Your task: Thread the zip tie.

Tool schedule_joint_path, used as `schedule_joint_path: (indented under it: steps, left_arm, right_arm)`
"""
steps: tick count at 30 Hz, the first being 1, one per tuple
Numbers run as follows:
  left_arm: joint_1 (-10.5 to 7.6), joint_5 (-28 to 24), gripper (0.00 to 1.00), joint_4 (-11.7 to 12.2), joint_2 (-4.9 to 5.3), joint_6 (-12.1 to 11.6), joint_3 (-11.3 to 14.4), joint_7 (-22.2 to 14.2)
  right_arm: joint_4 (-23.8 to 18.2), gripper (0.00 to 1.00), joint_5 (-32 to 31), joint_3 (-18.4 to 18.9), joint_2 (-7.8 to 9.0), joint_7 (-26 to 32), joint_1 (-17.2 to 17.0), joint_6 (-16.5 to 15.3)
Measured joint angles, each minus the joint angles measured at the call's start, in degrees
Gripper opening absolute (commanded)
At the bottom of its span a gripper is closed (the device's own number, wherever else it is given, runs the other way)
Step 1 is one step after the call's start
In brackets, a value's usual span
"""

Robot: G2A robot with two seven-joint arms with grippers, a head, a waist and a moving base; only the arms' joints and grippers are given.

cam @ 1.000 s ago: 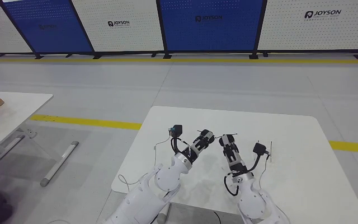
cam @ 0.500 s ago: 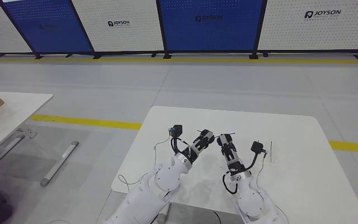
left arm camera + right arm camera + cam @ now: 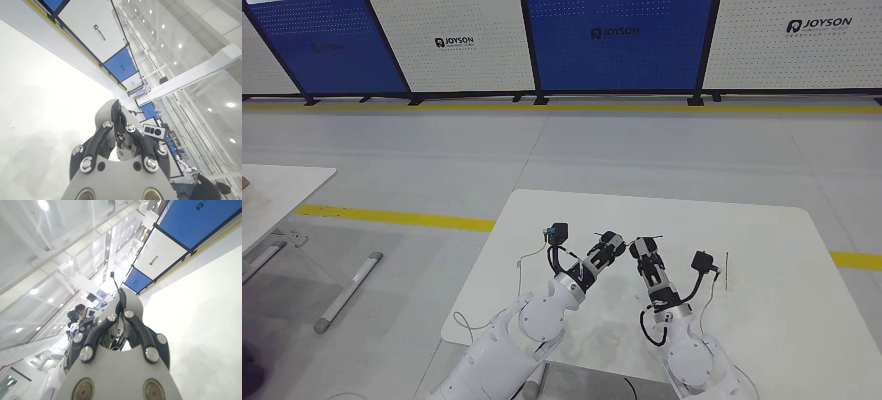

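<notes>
While left fingers [image 3: 105, 113] clench, right fingers [image 3: 132, 302] grasp zip tie [image 3: 112, 274] — well inside table [image 3: 762, 230] edges.

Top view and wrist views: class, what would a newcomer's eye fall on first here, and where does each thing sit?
First come the two white arms, the left arm and the right arm, with their jaws close together over the middle of the white table. Next, in the right wrist view, a thin black zip tie sticks out of the right arm's shut jaws, with its square head at the free end.
</notes>
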Motion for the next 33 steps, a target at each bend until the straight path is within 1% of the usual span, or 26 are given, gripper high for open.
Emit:
schedule_joint_path:
  steps: [13, 18, 23, 25, 30, 33]
  left_arm:
    - [0.0, 0.0, 0.0, 0.0, 0.0, 0.0, 0.0, 0.0]
    - [0.11, -0.36, 0.0, 0.03, -0.08, -0.36, -0.09, 0.23]
    - [-0.02, -0.57, 0.0, 0.7, -0.22, -0.65, -0.37, 0.5]
    - [-0.06, -0.62, 0.0, 0.85, -0.27, -0.68, -0.33, 0.3]
    - [0.27, -2.79, 0.0, 0.4, -0.33, -2.33, -0.6, -1.53]
    - [0.49, -2.93, 0.0, 0.31, -0.31, -3.0, -0.91, -1.78]
  right_arm:
    - [0.28, 0.0, -0.62, 0.08, 0.07, -0.46, 0.0, 0.02]
    - [-0.31, 0.0, -1.54, 0.58, 0.05, 0.05, -0.56, 1.44]
    - [-1.13, 0.0, 0.4, 1.44, 0.06, 1.27, -1.37, 0.0]
    - [-1.71, 0.0, 1.51, 1.71, 0.1, 2.13, -1.61, -0.04]
    - [-2.28, 0.0, 2.61, 2.24, 0.19, 3.15, -1.88, 0.0]
    - [-2.18, 0.0, 1.84, 2.3, 0.23, 3.11, -1.85, 0.0]
